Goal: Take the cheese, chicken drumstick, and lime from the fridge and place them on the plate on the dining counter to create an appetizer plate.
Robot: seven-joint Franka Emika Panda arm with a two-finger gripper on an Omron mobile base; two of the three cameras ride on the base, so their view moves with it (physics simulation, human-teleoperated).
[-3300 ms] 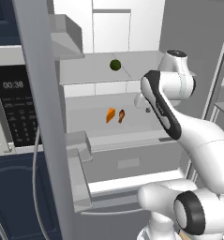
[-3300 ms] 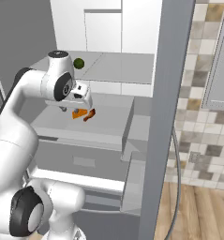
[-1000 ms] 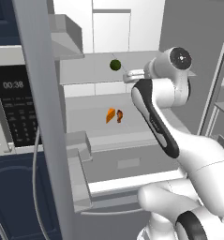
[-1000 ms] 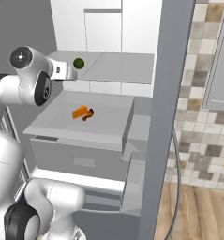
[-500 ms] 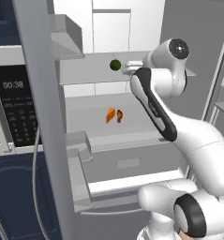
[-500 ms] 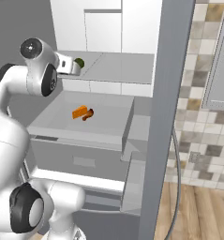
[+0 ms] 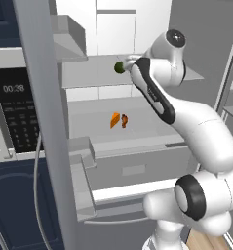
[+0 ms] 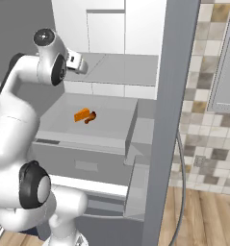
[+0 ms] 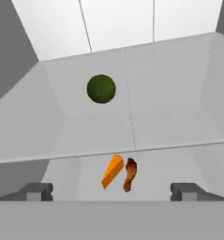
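Lime (image 9: 101, 88), a single dark green ball, is seen resting on the upper grey shelf (image 9: 179, 108) of the fridge (image 7: 152, 146), set back from the shelf's front edge. One cheese (image 9: 112, 171) wedge and one chicken drumstick (image 9: 130, 174) are seen on the lower shelf (image 7: 96, 119), lying just beside each other, the cheese to the left of the drumstick in the hand view and in both base views; whether they touch cannot be told. The white arm is raised high and bent at the elbow, its wrist turned toward the upper shelf, so that the gripper (image 9: 111, 191) is held level with that shelf and in front of its edge, close to the lime in the left base view (image 7: 119, 68). The fingers (image 9: 36, 191) are held wide apart and nothing is gripped between them; the lime is seen ahead of them, apart from both tips. Bare shelf surface is seen all round the lime, with the white back wall (image 9: 118, 23) behind it and grey side walls to either side. The lower shelf is likewise bare around the two pieces. The open fridge door (image 7: 42, 122) stands at the left of the left base view.
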